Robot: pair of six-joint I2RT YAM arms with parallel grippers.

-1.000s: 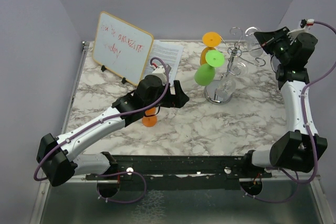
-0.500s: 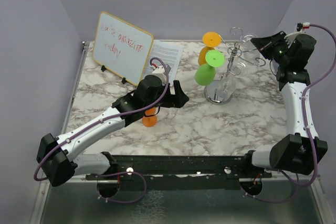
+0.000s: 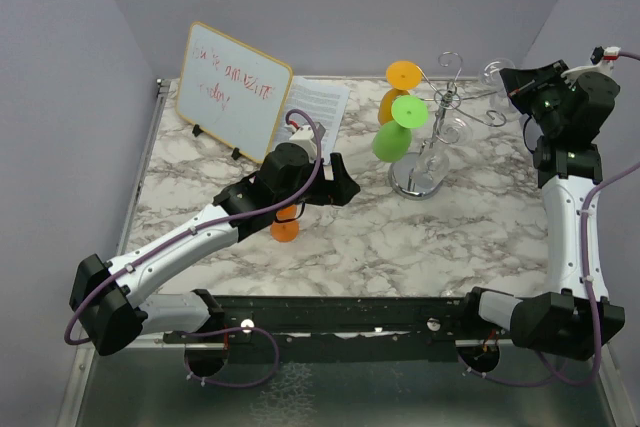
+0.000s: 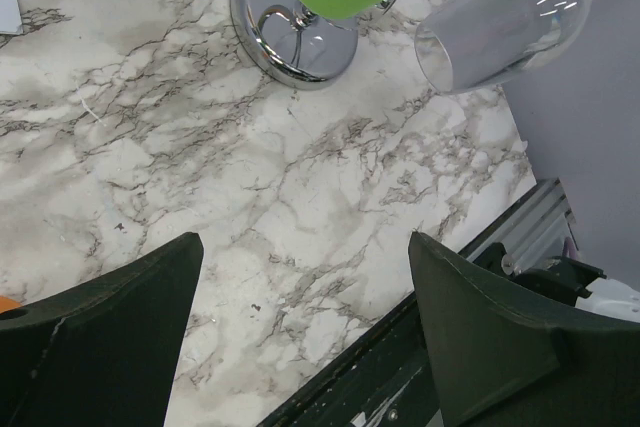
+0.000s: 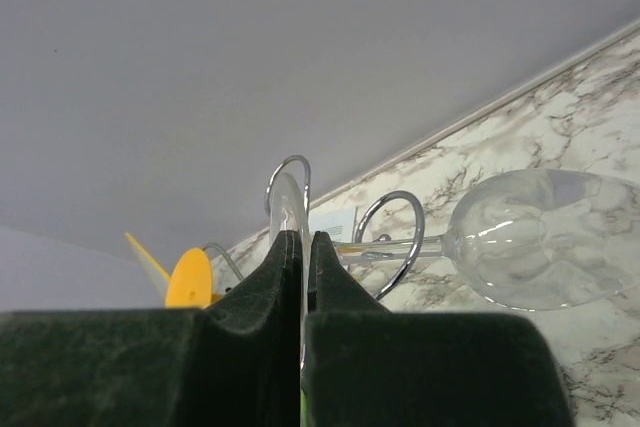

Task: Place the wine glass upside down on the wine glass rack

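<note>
Right pincer (image 5: 303, 243) is clamped tight on the thin foot of the clear wine glass (image 5: 540, 237). The glass hangs upside down in the air, its stem running down to the bowl. Over the last second this arm has slid outward, so the glass now sits with its stem in an outer curl of the wine glass rack (image 3: 412, 185). Nothing is hooked yet, and I judge a fresh approach is needed to slip the stem into a wire arm. A green glass (image 3: 392, 140) and an orange glass (image 3: 403, 75) already hang there; another clear one seems to, though glare leaves that unsure. Left pincer (image 4: 300, 247) hovers wide and empty over the marble table (image 3: 350, 237).
</note>
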